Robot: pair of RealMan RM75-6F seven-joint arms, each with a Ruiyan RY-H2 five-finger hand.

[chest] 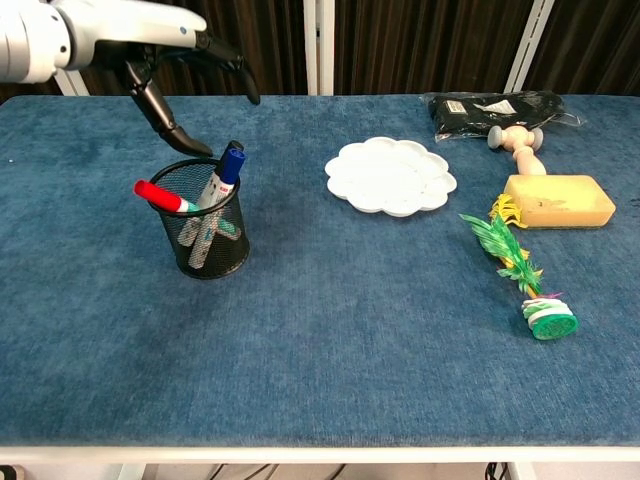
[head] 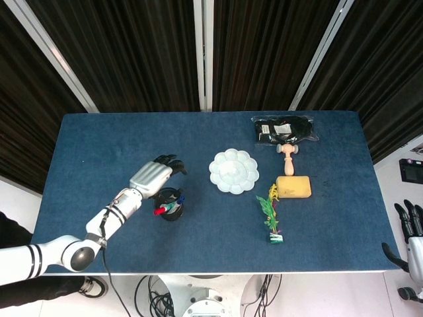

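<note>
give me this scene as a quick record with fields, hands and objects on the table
left hand: above the pen cup, fingers spread, holding nothing
right hand: off the table's right edge, holding nothing
pen cup: black mesh, upright, holds red and blue markers
white dish: flower-shaped, mid table
black pouch: far right corner
wooden roller: in front of the pouch
yellow block: right of the dish
green plant toy: lying near the block
table: blue cloth top
</note>
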